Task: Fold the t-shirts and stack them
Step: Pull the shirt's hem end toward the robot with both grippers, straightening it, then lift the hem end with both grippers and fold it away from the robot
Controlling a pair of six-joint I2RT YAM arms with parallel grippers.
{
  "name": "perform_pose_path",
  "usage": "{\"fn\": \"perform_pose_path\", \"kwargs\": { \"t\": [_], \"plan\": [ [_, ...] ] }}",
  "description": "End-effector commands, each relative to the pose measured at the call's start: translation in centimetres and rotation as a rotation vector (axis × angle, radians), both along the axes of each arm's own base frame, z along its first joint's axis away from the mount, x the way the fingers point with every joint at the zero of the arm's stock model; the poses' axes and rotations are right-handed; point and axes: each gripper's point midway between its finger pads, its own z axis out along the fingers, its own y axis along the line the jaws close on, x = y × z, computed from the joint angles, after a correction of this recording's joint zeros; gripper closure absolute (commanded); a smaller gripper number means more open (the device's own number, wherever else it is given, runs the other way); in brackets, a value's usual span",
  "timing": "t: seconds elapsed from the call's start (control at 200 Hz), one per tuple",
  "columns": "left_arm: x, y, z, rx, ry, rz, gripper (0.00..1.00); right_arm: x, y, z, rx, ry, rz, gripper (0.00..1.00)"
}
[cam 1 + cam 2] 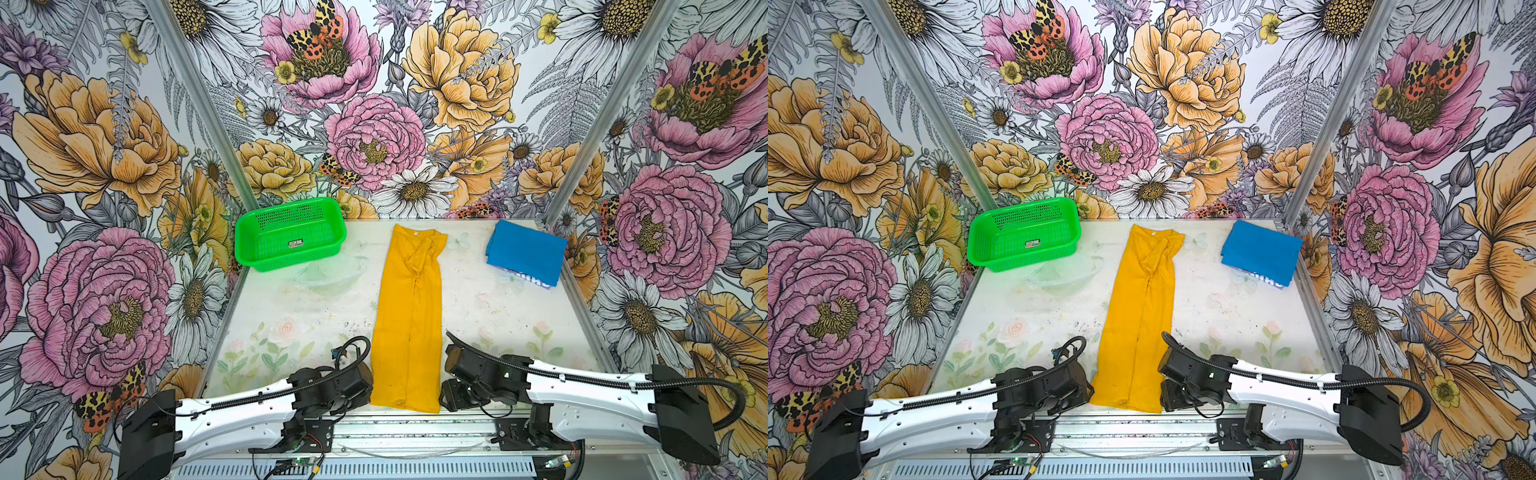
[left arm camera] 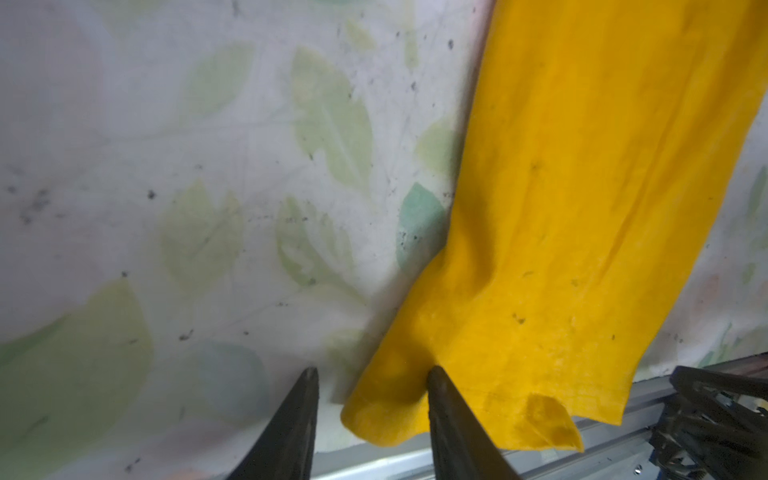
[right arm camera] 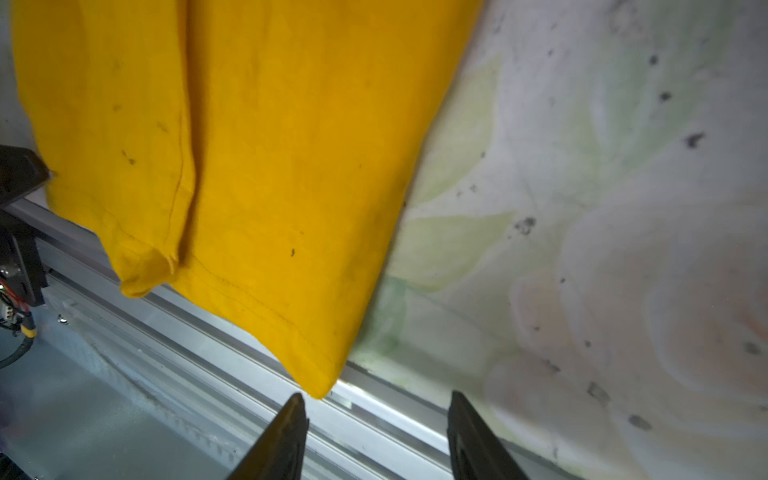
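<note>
The mustard-yellow t-shirt (image 1: 409, 316) (image 1: 1140, 316) lies as a long narrow strip down the middle of the table, its hem at the near edge. The blue t-shirt (image 1: 525, 249) (image 1: 1260, 249) sits folded at the back right, white lettering at its near edge. My left gripper (image 2: 372, 374) is at the hem's near-left corner. The yellow cloth (image 2: 582, 208) bulges between its parted fingers, and one fingertip (image 2: 434, 372) presses on it. My right gripper (image 3: 377, 397) is open at the near-right corner; the corner of the yellow cloth (image 3: 249, 145) just reaches one fingertip (image 3: 297, 401).
A green perforated basket (image 1: 289, 235) (image 1: 1021, 235) stands at the back left, with a faint printed pattern on the table in front of it. A metal rail (image 1: 415, 428) (image 3: 208, 353) runs along the table's near edge under the hem. Both arms (image 1: 332, 382) (image 1: 478, 374) flank the shirt.
</note>
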Motion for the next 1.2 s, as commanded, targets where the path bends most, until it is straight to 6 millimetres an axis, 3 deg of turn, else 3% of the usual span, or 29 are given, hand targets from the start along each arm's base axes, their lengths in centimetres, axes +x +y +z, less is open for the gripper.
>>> {"fn": "perform_pose_path", "kwargs": {
  "t": [0.0, 0.19, 0.395, 0.62, 0.78, 0.961, 1.126, 1.196],
  "plan": [
    [-1.3, 1.8, -1.5, 0.073, 0.048, -0.015, 0.69, 0.5, 1.3, -0.3, 0.031, -0.022, -0.055, 0.52],
    [-1.4, 2.7, -1.9, 0.107, 0.051, -0.010, 1.00, -0.2, 3.5, -1.1, 0.043, -0.008, -0.019, 0.55],
    [-1.5, 2.8, -2.1, 0.113, 0.055, -0.017, 1.00, -1.1, 4.3, -2.0, 0.016, 0.006, 0.012, 0.60],
    [-1.6, 2.7, -1.9, 0.103, 0.050, -0.024, 1.00, -2.3, 2.8, -3.0, -0.012, 0.035, -0.006, 0.90],
    [-1.8, 2.4, -0.9, 0.109, 0.023, -0.046, 1.00, -3.5, 1.0, -3.1, -0.015, 0.051, -0.021, 1.00],
    [-2.1, 0.7, 0.6, 0.086, -0.010, -0.090, 1.00, -4.0, -0.6, -1.3, -0.003, 0.030, -0.021, 1.00],
    [-2.7, -0.6, 1.4, 0.089, -0.020, -0.136, 1.00, -3.9, 0.5, 0.2, 0.037, 0.011, 0.017, 1.00],
    [-2.0, -1.1, 2.3, 0.083, -0.059, -0.130, 1.00, -3.5, 1.2, 0.9, 0.052, -0.005, 0.023, 1.00]
  ]
}}
